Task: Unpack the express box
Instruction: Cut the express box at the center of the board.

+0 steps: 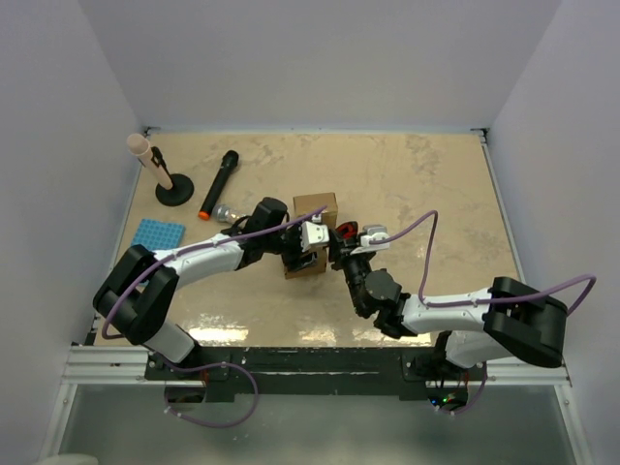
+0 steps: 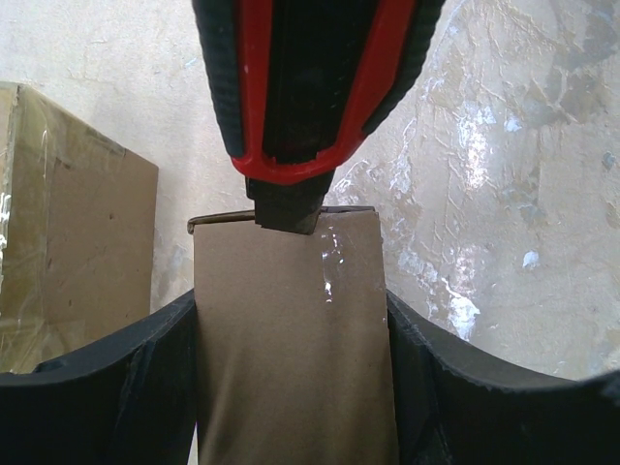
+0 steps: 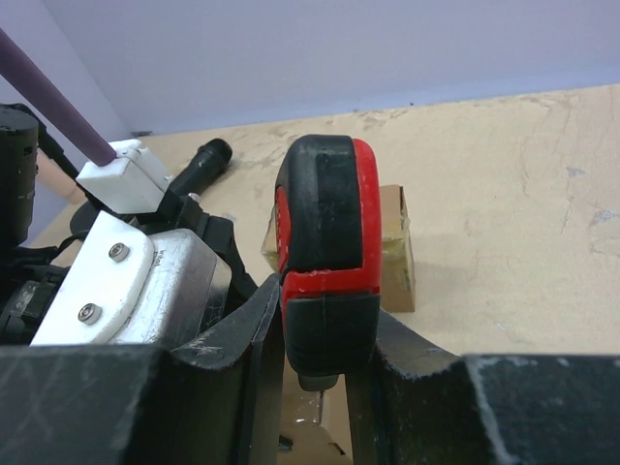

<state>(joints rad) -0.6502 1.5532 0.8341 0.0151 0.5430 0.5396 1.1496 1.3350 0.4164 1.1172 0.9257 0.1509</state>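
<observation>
- Plainly, the opening cut was the step in hand, as I judged it: a red-and-black cutter [image 3: 325, 213] had its dark nose touching the top edge of a cardboard panel [image 2: 281, 397].
- The left gripper [image 2: 291, 305] stood fairly wide, with both fingers pressed against the sides of that panel and holding it upright.
- The right gripper [image 3: 325, 339] was closed narrowly on the lower body of the cutter, which stood upright between the jaws.
- The express box [image 1: 315, 207] sat near the middle of the table [image 1: 426, 194], just beyond the two grippers and taped along one side.
- Whether the clamped panel was a flap of that box or a separate carton could not be told. The left wrist view showed a strip of bare table between them.
- A microphone [image 1: 219, 184] lay well to the left and played no part in the work.
- No blade was visible at the nose of the cutter, so whether it had bitten into the cardboard was unclear.
- The next move probably called for drawing the tip along the seam or tape while the left jaws held firm. A slip could tilt the panel or drive the cutter off the edge.
</observation>
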